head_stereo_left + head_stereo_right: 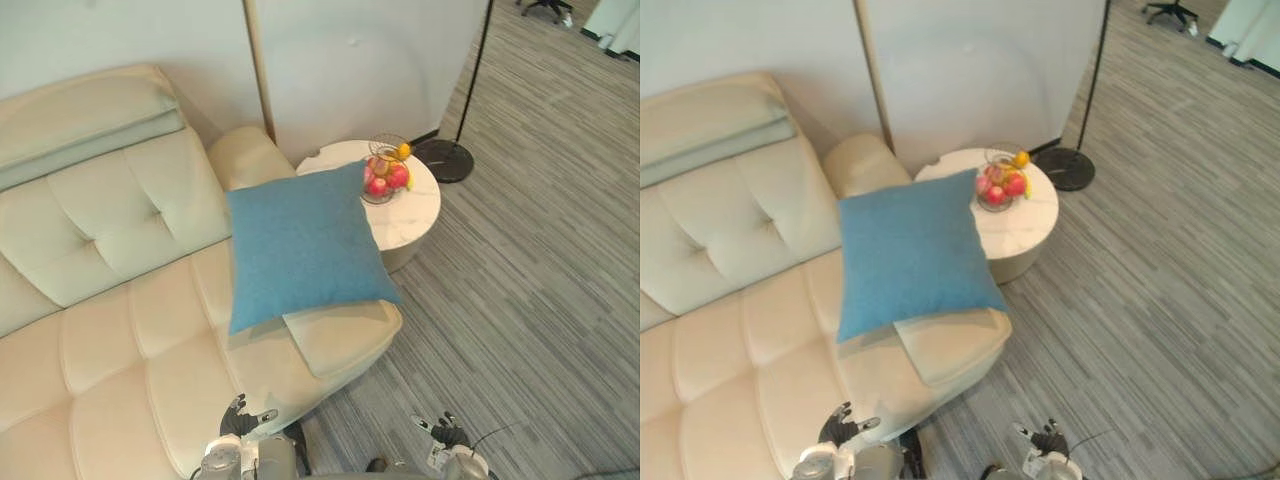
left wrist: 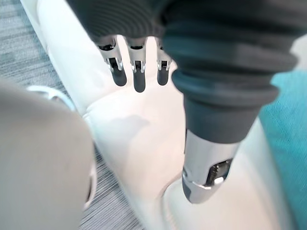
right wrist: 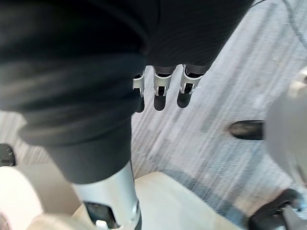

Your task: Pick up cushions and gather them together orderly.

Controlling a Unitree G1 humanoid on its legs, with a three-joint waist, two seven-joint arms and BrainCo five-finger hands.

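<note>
- The blue cushion (image 1: 300, 245) lies on the near end of the cream sofa (image 1: 110, 330), by the rolled armrest, with no hand on it.
- Its far corner overlaps the rim of the round white desk (image 1: 412, 215) in the head views; I cannot tell whether the two touch.
- Under the cushion's near edge a flat cream pad (image 1: 337, 337) sticks out. It may be a second cushion or part of the sofa; the views do not settle this.
- On the desk stands a wire fruit basket (image 1: 386, 168) with red and yellow fruit, just beside the cushion's corner.
- A floor lamp's black round base (image 1: 445, 160) rests on the grey striped carpet (image 1: 530, 300) beyond the desk.
- The left hand (image 2: 139, 76) hangs low over the sofa's front edge, fingers straight and spread, holding nothing.
- The right hand (image 3: 160, 93) hangs over the carpet, well apart from the cushion, fingers straight and empty.
</note>
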